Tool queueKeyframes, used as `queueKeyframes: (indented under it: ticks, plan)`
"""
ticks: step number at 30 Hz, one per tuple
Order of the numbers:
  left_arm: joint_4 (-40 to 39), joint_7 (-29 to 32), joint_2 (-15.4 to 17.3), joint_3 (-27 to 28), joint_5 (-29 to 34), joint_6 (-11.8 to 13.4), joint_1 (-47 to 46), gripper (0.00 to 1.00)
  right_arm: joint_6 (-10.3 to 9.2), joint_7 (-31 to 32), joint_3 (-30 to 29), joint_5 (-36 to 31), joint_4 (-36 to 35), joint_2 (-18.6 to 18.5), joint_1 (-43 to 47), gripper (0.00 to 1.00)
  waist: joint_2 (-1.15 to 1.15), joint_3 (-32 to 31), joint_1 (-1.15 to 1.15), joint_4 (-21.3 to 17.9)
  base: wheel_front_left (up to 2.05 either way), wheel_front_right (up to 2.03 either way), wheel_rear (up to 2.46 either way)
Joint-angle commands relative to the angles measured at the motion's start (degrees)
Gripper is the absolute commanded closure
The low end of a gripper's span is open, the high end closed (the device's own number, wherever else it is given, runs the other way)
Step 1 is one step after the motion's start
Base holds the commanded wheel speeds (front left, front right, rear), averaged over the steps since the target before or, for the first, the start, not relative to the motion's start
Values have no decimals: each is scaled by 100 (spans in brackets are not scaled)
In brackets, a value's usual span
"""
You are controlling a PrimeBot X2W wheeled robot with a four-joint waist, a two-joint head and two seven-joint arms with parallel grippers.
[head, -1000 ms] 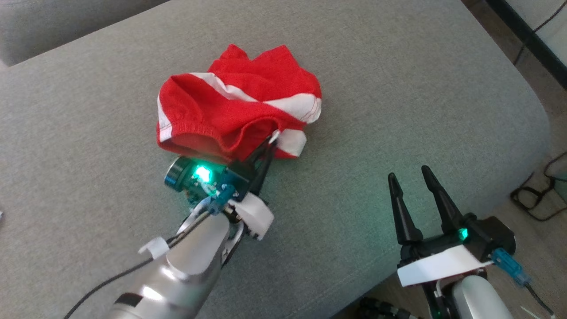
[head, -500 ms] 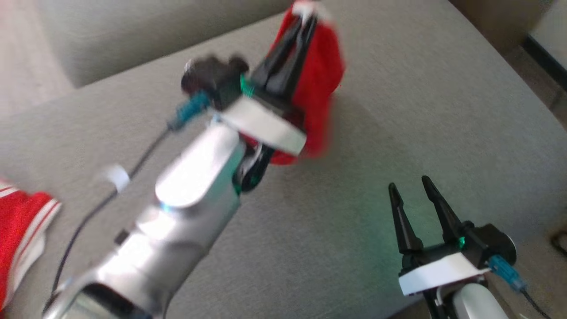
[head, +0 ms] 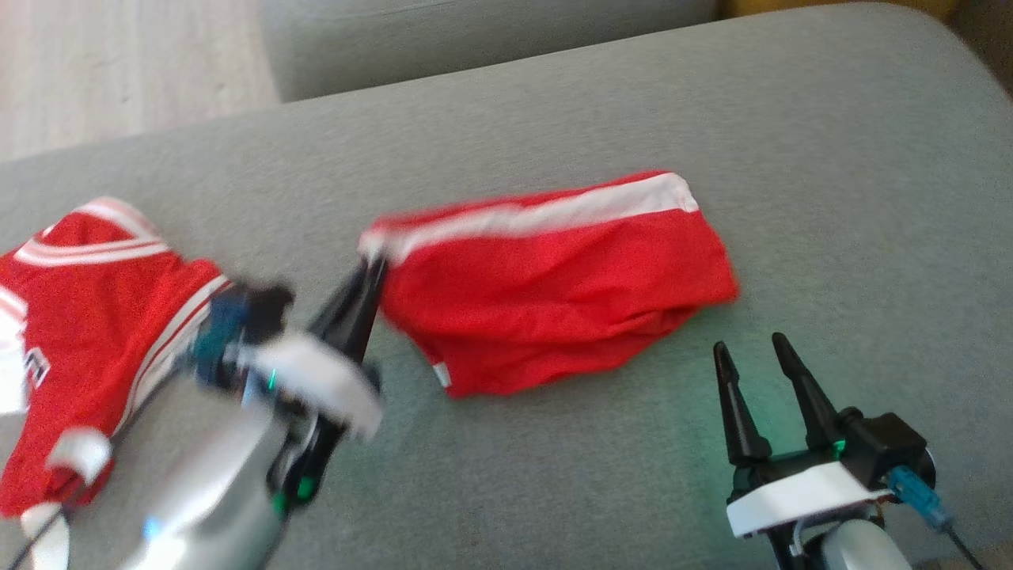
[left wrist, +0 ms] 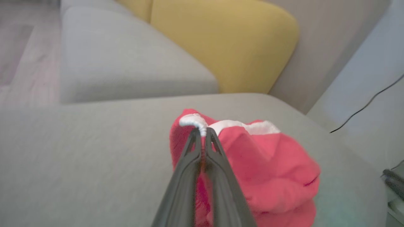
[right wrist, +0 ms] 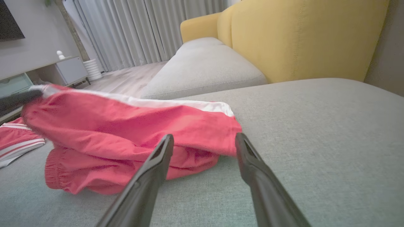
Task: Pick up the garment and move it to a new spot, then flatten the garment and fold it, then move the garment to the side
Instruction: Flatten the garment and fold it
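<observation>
The garment [head: 554, 277] is a pair of red shorts with a white side stripe, stretched out across the grey sofa cushion [head: 554, 103]. My left gripper [head: 372, 265] is shut on its white-trimmed left corner, holding that end slightly raised. In the left wrist view the closed fingers [left wrist: 202, 164] pinch the white hem of the garment [left wrist: 268, 176]. My right gripper [head: 756, 348] stands open just to the right of the shorts and nearer me, with nothing between its fingers. The right wrist view shows the garment [right wrist: 126, 132] lying ahead of the spread fingers [right wrist: 157, 164].
A second red garment with white trim [head: 87, 317] lies at the cushion's left end, partly under my left forearm. A neighbouring grey seat [right wrist: 202, 69] and yellow backrest [right wrist: 300, 37] lie beyond. Wooden floor [head: 119, 63] shows at the far left.
The head camera has swung left. My left gripper lifted the crumpled shorts, carried them leftward and drew them out along the cushion. The right gripper stayed open and swung left with the head view.
</observation>
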Motion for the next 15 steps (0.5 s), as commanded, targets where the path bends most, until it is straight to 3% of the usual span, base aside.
queueKeyframes:
  ticks: [1, 5, 10, 15]
  plan:
    - [-251, -24, 138, 264, -48, 29, -178, 100, 43, -22, 96, 23, -139, -28, -201, 0, 0, 90, 1, 186, 0, 0, 0]
    - [-495, -42, 537, 350, -219, 115, 505, 100, 43, -22, -33, 104, -35, -28, -402, 0, 0, 181, 1, 454, 0, 0, 0]
    - [-897, 66, 670, 311, -361, 82, 770, 100, 43, -22, -65, 572, 390, -28, -1039, 0, 0, 349, 1, 856, 0, 0, 0]
    - [-1200, 184, 548, 103, -288, 26, 615, 100, 43, 268, 576, 1382, 1457, -926, -2437, 0, 0, 637, 1, 1273, 0, 0, 0]
